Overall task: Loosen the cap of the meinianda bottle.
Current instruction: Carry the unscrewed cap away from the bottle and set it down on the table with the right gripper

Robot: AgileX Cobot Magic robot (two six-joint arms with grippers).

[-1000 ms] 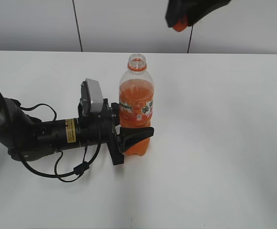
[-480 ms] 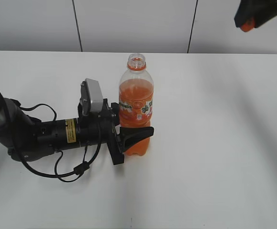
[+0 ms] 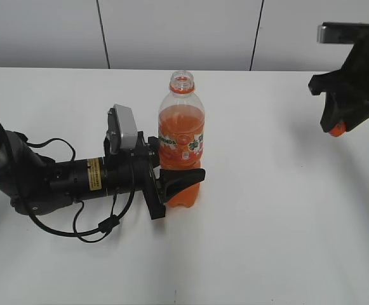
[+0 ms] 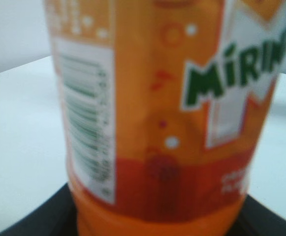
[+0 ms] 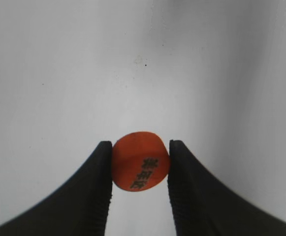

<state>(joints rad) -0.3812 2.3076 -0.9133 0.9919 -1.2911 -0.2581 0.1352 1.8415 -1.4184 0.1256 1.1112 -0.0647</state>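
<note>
Your tall clear plastic soda bottle of orange liquid [image 3: 181, 143] stands upright near the centre of the white surface [image 3: 267, 222], its neck open at 12 o'clock with no cap on it. Your left gripper [image 3: 171, 182] lies on its side, reaching in from 9 o'clock, and its jaws are clamped around the bottle's lower body just under the orange, white and green label band [image 4: 182, 98] (the left wrist view is filled by that label, blurred). The small round orange plastic screw cap [image 5: 141, 161] is well apart from the bottle, out toward 3 o'clock. Your right gripper [image 3: 336, 127] hangs there above the surface, its two black jaws pinching the cap by its rim, dark printed mark facing the wrist camera.
</note>
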